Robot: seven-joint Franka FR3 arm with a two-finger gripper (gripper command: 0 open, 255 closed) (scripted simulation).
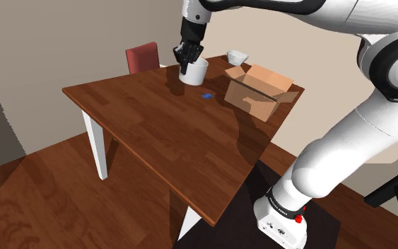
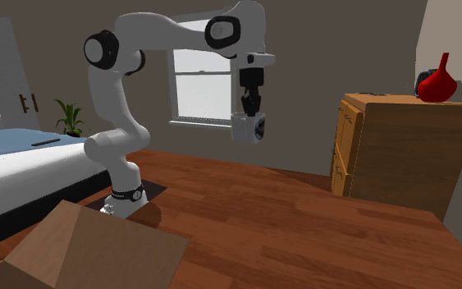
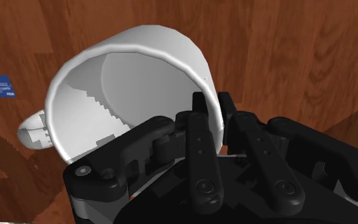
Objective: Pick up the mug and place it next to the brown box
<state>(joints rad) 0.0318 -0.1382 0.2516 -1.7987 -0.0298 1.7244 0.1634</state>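
A white mug (image 1: pixel 194 71) hangs in the air above the far part of the wooden table (image 1: pixel 148 134), held by its rim. My black gripper (image 1: pixel 186 62) is shut on the mug's wall, one finger inside and one outside, as the wrist view shows at the gripper (image 3: pixel 213 121) and mug (image 3: pixel 130 70). The mug (image 2: pixel 250 127) also hangs clear of the table in the second exterior view, under the gripper (image 2: pixel 249 108). The open brown cardboard box (image 1: pixel 261 90) stands on the table to the shoulder view's right of the mug.
A small blue card (image 1: pixel 207 95) lies on the table between mug and box. A white bowl (image 1: pixel 237 55) sits behind the box, and a red chair (image 1: pixel 143 56) stands at the far edge. A wooden dresser (image 2: pixel 401 152) carries a red vase (image 2: pixel 436 80).
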